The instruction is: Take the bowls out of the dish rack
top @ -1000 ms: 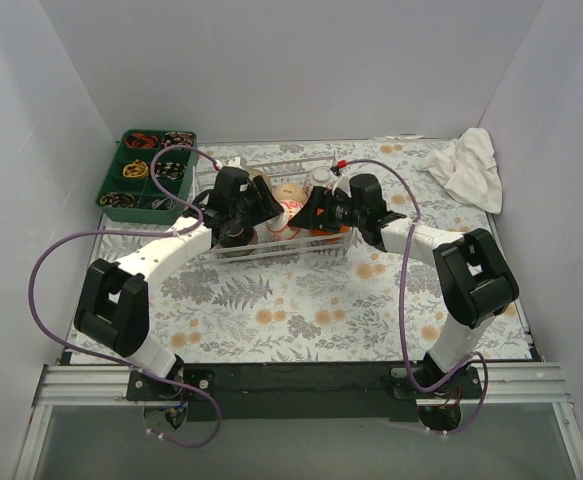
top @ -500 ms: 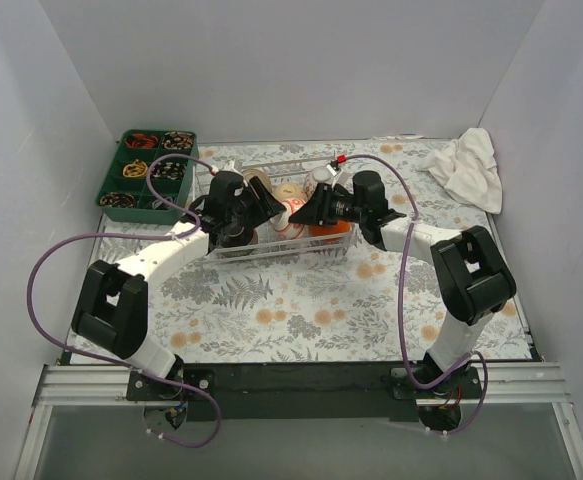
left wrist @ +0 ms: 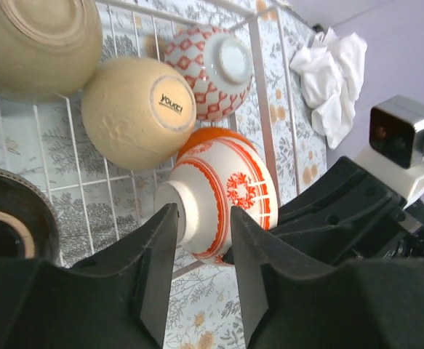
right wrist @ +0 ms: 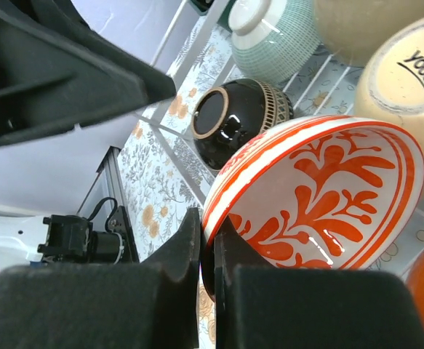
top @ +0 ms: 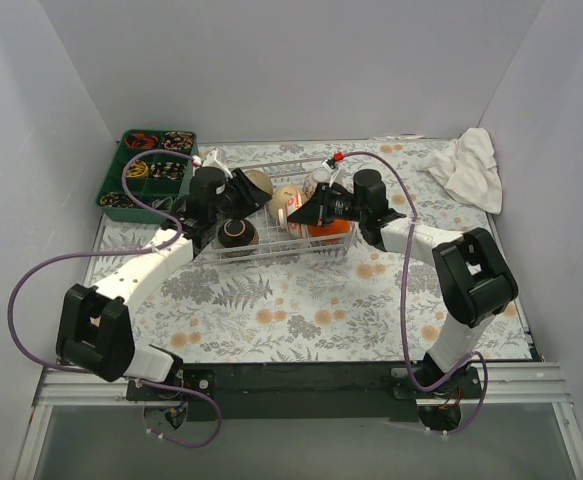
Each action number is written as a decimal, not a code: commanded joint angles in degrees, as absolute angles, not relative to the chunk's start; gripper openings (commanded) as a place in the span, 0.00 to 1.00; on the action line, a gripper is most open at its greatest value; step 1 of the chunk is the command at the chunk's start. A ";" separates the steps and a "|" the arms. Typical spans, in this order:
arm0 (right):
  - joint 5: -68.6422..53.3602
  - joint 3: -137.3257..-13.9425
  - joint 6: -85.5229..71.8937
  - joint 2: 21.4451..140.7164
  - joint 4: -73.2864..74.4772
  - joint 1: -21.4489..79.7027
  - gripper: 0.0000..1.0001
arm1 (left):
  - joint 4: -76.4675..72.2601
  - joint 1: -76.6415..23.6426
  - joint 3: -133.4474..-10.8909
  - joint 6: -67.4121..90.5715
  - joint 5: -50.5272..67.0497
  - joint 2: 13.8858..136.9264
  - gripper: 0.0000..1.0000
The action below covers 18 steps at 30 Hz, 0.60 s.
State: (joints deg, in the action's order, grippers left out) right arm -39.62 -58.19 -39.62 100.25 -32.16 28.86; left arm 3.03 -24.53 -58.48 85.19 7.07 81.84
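Pinching the rim of a red-patterned white bowl (right wrist: 321, 196), our right gripper (right wrist: 206, 243) has its fingers pressed together on either side of the wall. The bowl is held tilted on edge above the white wire dish rack (top: 276, 250), just beside the upturned cream bowl (left wrist: 135, 113). Our left gripper (left wrist: 203, 218) hangs spread to the left of that bowl's foot, moving clear of it. A dark brown bowl (right wrist: 237, 120), pale green bowl (right wrist: 277, 29), olive-tan bowl (left wrist: 37, 40) and lattice-patterned bowl (left wrist: 212, 69) lie upturned in the rack.
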 commanded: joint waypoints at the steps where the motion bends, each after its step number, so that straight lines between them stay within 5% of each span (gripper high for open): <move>1: -43.07 -60.03 -38.23 94.49 -36.91 29.00 0.01 | 5.80 -23.12 -60.64 77.97 0.80 73.58 0.39; 12: -47.46 -65.03 -38.77 90.36 -32.63 29.00 0.01 | 5.02 -22.94 -54.94 59.17 -17.39 62.58 0.84; 18: -32.84 -76.26 -14.88 86.40 3.99 28.92 0.01 | 2.73 -22.94 -50.63 52.82 -19.16 60.65 0.98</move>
State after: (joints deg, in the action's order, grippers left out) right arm -43.13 -66.54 -31.11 92.05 -16.69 28.99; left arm 3.79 -23.07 -52.88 59.22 -15.33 61.91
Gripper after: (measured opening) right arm 0.069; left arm 0.966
